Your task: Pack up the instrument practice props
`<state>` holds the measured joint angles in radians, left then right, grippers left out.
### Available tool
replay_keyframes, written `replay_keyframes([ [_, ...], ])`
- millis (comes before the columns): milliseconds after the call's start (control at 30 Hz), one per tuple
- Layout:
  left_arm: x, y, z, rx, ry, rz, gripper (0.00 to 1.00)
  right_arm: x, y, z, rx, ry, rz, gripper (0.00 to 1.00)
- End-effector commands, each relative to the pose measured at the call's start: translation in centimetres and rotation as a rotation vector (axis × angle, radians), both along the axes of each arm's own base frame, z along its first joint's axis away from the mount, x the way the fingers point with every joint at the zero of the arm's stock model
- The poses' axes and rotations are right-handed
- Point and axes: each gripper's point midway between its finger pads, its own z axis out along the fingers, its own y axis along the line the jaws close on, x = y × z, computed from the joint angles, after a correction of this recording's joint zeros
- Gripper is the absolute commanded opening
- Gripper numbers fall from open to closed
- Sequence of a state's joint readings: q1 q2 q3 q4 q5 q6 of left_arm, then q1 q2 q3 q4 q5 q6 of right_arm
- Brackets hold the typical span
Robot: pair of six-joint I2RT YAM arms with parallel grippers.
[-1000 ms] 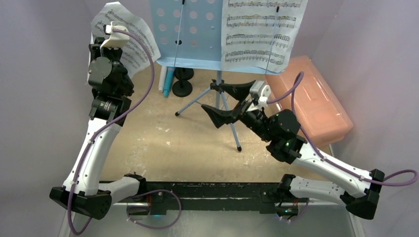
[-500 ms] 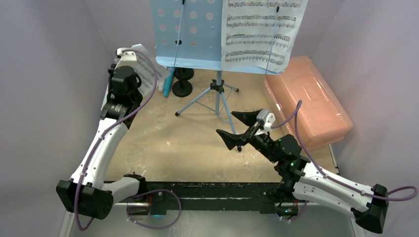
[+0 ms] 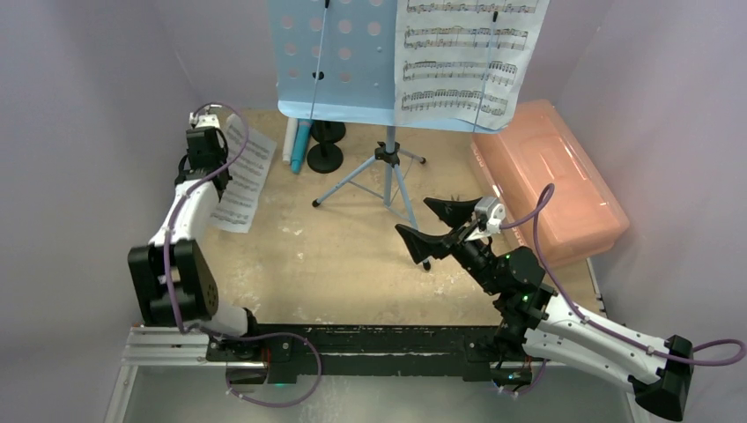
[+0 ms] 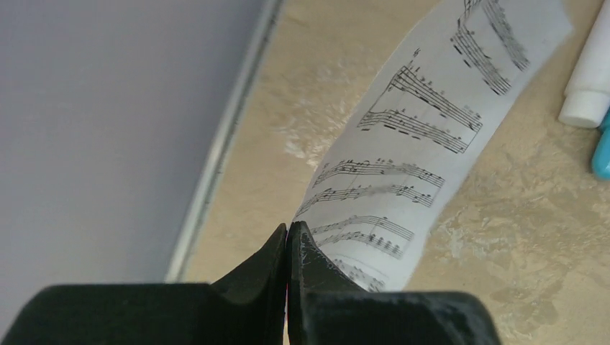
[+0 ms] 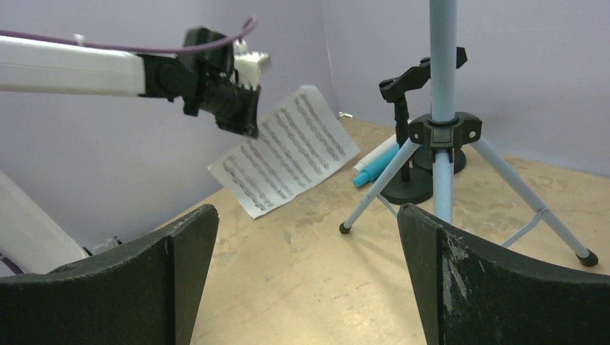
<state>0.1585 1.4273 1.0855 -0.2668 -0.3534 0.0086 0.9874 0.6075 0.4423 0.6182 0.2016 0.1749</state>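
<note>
My left gripper (image 3: 210, 159) is shut on the edge of a printed sheet-music page (image 3: 236, 181), holding it low at the table's far left; the wrist view shows the jaws (image 4: 289, 230) pinching the page (image 4: 410, 144). My right gripper (image 3: 429, 220) is open and empty, just short of the near tripod leg (image 3: 410, 211). The light-blue perforated music rack (image 3: 335, 53) stands at the back with a second page (image 3: 462, 62) on it. White (image 3: 289, 141) and blue (image 3: 301, 145) microphones lie beside two black mic holders (image 3: 326, 145).
A pink translucent box (image 3: 551, 176) sits closed at the right, against the wall. Purple walls close in on the left, back and right. The tripod pole (image 5: 442, 72) stands just beyond my right finger in the right wrist view.
My left arm has come down from high at the back left, bringing the page down toward the table's left side. My right gripper has drawn back from the tripod toward the near edge, still open.
</note>
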Motion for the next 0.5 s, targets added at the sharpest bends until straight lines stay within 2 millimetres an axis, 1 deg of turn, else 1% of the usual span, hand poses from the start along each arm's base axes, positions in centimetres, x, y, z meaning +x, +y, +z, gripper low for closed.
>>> replay_keyframes([
  [0, 4.0, -0.2, -3.7, -0.199, -0.019, -0.046, 0.00, 0.3, -0.7, 1.0, 0.053, 0.008, -0.031, 0.98],
  [100, 5.7, 0.9, -6.3, -0.272, 0.008, -0.035, 0.00, 0.6, -0.8, 0.9, 0.047, 0.011, -0.044, 0.98],
  [200, 7.8, 1.6, -7.7, -0.299, -0.005, -0.037, 0.00, 0.7, -1.0, 1.0, 0.047, 0.009, -0.058, 0.98],
  [267, 9.0, 2.2, -8.1, -0.289, -0.007, -0.036, 0.00, 0.7, -1.2, 1.1, 0.047, 0.005, -0.064, 0.98],
  [300, 10.0, 2.7, -7.7, -0.275, -0.015, -0.035, 0.00, 0.6, -1.3, 1.2, 0.050, 0.001, -0.068, 0.98],
  [467, 13.3, 4.5, -8.0, -0.203, 0.029, -0.067, 0.00, 0.7, -1.6, 1.2, 0.049, -0.009, -0.082, 0.98],
])
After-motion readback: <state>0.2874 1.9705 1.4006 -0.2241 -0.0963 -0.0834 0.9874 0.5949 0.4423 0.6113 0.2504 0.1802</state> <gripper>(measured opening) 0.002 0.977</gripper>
